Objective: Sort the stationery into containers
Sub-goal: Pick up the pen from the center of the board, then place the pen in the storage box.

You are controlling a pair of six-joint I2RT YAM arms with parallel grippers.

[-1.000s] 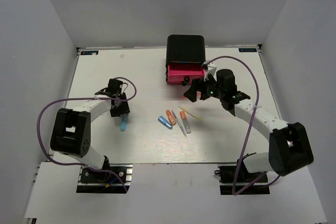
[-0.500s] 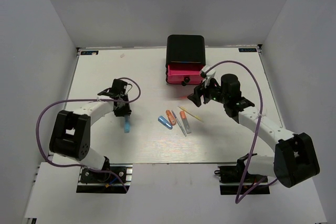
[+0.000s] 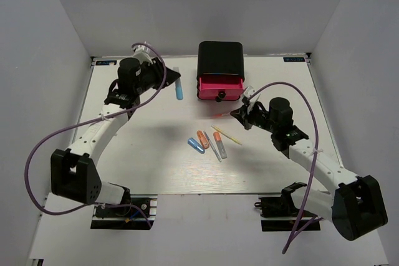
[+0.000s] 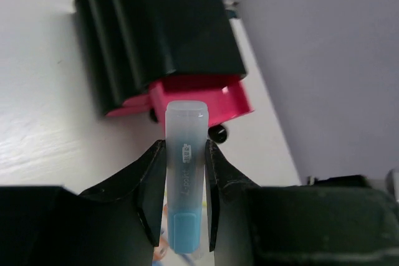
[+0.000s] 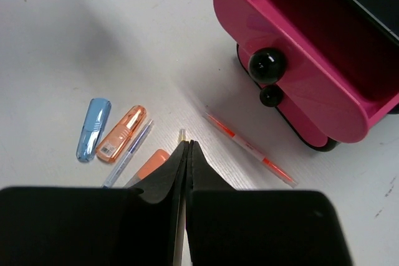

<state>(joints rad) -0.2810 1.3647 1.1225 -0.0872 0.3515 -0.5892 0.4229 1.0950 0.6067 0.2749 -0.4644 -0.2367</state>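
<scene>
My left gripper [image 3: 173,81] is raised to the left of the black cabinet [image 3: 220,59] and is shut on a light-blue highlighter [image 3: 179,86]. In the left wrist view the highlighter [image 4: 186,172] stands between the jaws, pointing at the open pink drawer [image 4: 199,101]. My right gripper [image 3: 237,114] hovers in front of that drawer [image 5: 299,85], its jaws pressed together on nothing. A pink-orange pen [image 5: 249,147] lies on the table just below the drawer's black knob [image 5: 267,65]. Blue [image 5: 93,129] and orange [image 5: 122,133] capsules, a grey pen [image 5: 128,152] and a yellow pen [image 3: 225,135] lie nearer.
An orange-capped grey highlighter lies beside the grey pen [image 3: 214,147]. The white table [image 3: 143,154] is walled in grey on three sides. Purple cables loop off both arms. The cabinet stands at the back middle.
My left arm has lifted the light-blue highlighter off the table and swung it up and back, next to the cabinet. My right gripper has gone from open to shut and drawn slightly right.
</scene>
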